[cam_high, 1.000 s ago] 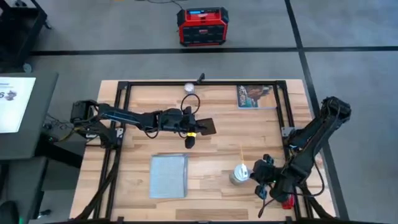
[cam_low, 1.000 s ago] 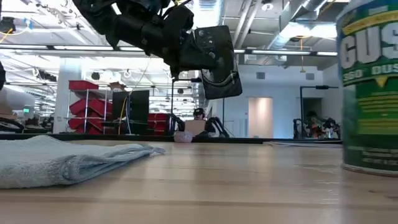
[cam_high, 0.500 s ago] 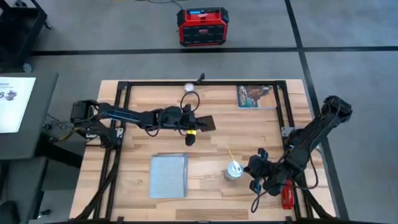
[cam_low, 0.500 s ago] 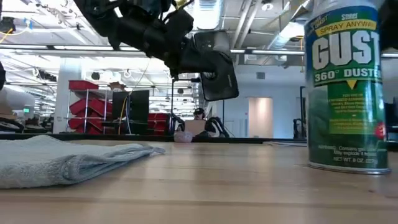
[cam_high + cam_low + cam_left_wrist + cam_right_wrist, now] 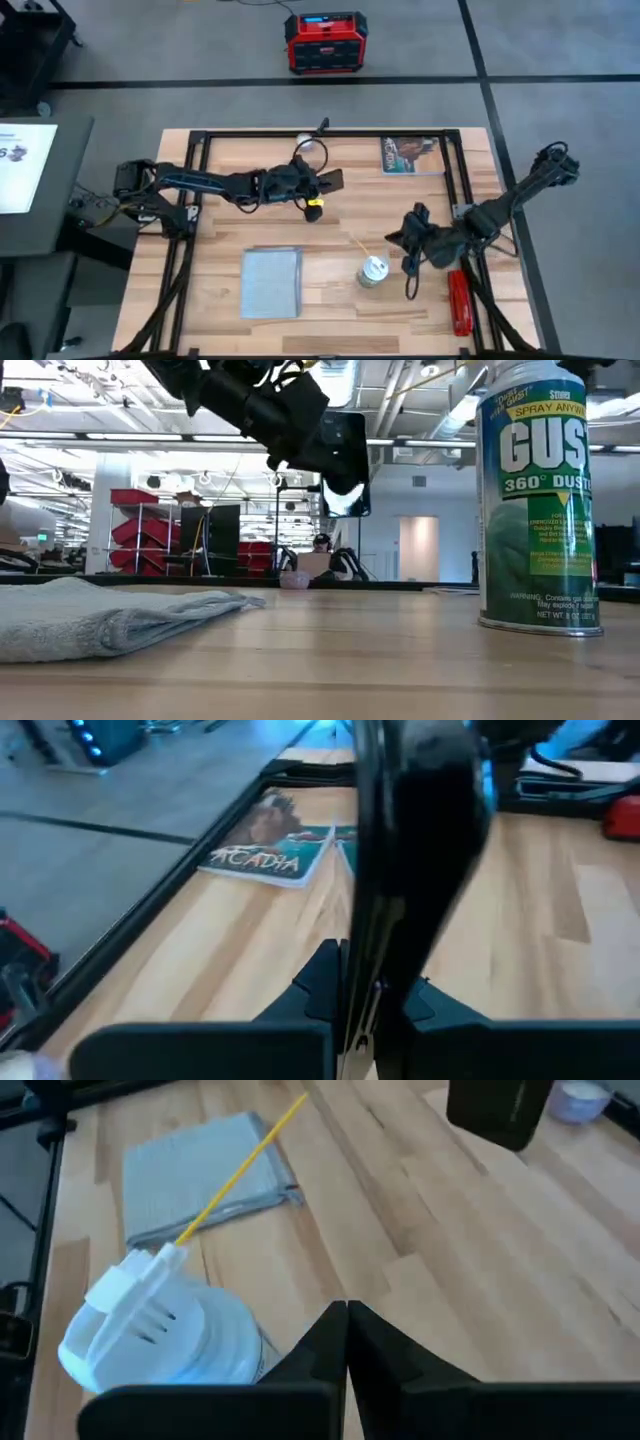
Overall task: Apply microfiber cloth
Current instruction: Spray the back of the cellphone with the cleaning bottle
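The pale grey-blue microfiber cloth (image 5: 272, 282) lies flat on the table at the near left, with no gripper touching it; the low view shows the cloth (image 5: 100, 615) folded. My left gripper (image 5: 316, 186) reaches over the table's middle, shut on a black phone (image 5: 330, 180). The phone (image 5: 345, 460) hangs well above the wood. My right gripper (image 5: 400, 240) hovers shut, just to the far right of an upright duster spray can (image 5: 373, 270), and touches nothing. My left gripper pinches the phone between its two fingers by the end nearest the wrist (image 5: 375, 970). The fingers (image 5: 325, 982) come level from the table's left, one on each flat face. The phone stands on edge, lifted clear of the table.
A printed picture card (image 5: 410, 155) lies at the far right. The can (image 5: 160, 1340) carries a long yellow straw (image 5: 240, 1170) that slants toward the cloth. A red tool (image 5: 460, 302) lies near the table's right edge. A black metal frame (image 5: 460, 170) borders the table.
My right gripper has moved left from the table's near right corner with the can, which now stands alone. The gripper has then drawn back toward the far edge. My left gripper has shifted toward the far edge and turned, so the phone now shows narrower from above.
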Controlling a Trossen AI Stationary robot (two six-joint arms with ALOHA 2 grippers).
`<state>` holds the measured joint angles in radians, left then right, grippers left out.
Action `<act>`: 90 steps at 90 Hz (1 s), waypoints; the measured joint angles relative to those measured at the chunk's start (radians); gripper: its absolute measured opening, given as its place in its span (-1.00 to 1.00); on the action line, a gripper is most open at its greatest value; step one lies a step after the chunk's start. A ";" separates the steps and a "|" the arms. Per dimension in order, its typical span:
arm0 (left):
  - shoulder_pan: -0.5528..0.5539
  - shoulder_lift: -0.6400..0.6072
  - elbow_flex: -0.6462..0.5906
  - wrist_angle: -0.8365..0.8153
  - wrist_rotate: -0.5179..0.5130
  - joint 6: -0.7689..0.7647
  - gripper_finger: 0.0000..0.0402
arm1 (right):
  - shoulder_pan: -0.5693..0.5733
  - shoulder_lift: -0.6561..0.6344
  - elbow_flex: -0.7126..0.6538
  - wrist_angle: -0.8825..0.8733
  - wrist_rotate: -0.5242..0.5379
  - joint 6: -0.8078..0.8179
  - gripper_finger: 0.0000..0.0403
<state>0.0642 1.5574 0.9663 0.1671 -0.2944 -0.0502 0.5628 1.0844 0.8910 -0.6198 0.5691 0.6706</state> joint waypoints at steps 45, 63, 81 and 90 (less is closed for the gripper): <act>-0.295 -0.047 0.002 -0.217 -0.460 -0.328 -0.99 | -0.038 0.052 0.149 -0.042 -0.148 -0.188 -1.00; -0.377 -0.085 0.001 -0.279 -0.583 -0.420 -0.99 | -0.068 0.155 0.281 -0.151 -0.183 -0.256 -1.00; -0.376 -0.089 0.002 -0.336 -0.586 -0.468 -0.99 | -0.099 0.253 0.423 -0.291 -0.234 -0.263 -1.00; -0.361 -0.089 0.001 -0.341 -0.592 -0.475 -0.99 | -0.117 0.305 0.501 -0.366 -0.255 -0.263 -1.00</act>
<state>-0.2966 1.4689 0.9676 -0.1738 -0.8864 -0.5247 0.4457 1.3898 1.3920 -0.9862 0.3143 0.4071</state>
